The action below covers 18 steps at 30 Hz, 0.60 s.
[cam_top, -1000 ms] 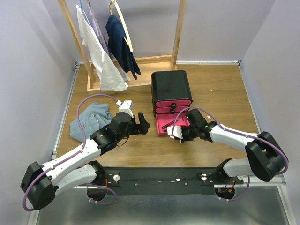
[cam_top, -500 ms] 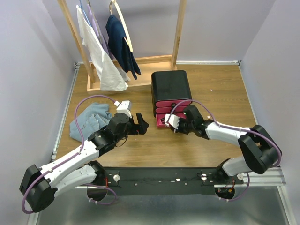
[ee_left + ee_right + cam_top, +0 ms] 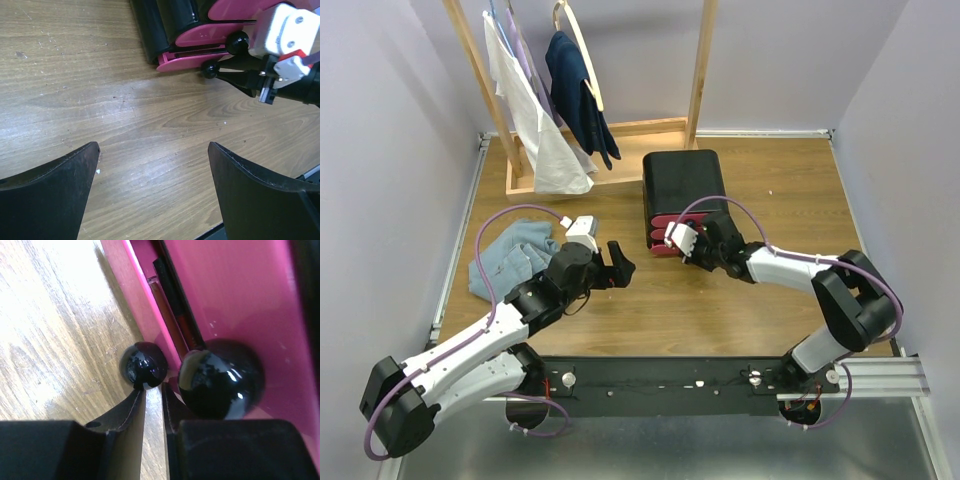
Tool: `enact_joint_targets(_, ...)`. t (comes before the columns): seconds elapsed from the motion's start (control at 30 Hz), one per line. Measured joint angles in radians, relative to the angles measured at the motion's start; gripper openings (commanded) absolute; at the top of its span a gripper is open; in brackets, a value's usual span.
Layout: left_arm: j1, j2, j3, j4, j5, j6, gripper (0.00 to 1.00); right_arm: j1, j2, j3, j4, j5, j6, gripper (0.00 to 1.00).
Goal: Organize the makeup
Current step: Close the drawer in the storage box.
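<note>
Lip tubes: dark and red, inside the lowest pink drawer.
Drawer: ajar in the black box.
Right gripper: narrowly parted at the drawer knob — grasping nothing.
Left gripper: spread wide, empty, over the table.

Table: wood-grain top, smooth, slight sheen, fine scratches.
Box: black plastic, glossy.
Drawers: pink plastic, smooth, shiny.
Knobs: black, v. glossy, mirror-like highlights.
Lip tube in drawer gap: dark, smooth, glossy.
Cloth: light blue fabric, soft, matt, crumpled.
Rack: pale bare wood, matt.
Hung clothes: white & navy fabric, matt.
Left gripper fingers: black plastic, matt.
Arms: white shells, smooth, semi-gloss; black joints.
</note>
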Motion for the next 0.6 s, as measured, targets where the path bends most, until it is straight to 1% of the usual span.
enact_joint_targets(0.17, 0.006, -0.002, -0.002, 0.0, -0.002, 0.0, 0.99, 0.0, -0.045, 0.0, -0.021, -0.005, -0.008, 0.27)
enact_joint_targets(0.3, 0.01, -0.002, -0.005, 0.001, -0.002, 0.0, 0.99, 0.002, -0.109, -0.003, -0.034, -0.046, -0.047, 0.27)
enact_joint_targets(0.43, 0.013, -0.002, -0.005, 0.001, -0.002, 0.0, 0.99, 0.001, -0.153, -0.004, -0.075, -0.133, -0.136, 0.26)
enact_joint_targets(0.6, 0.017, -0.002, -0.007, 0.001, -0.002, 0.0, 0.99, 0.001, -0.125, -0.003, -0.164, -0.219, -0.24, 0.23)
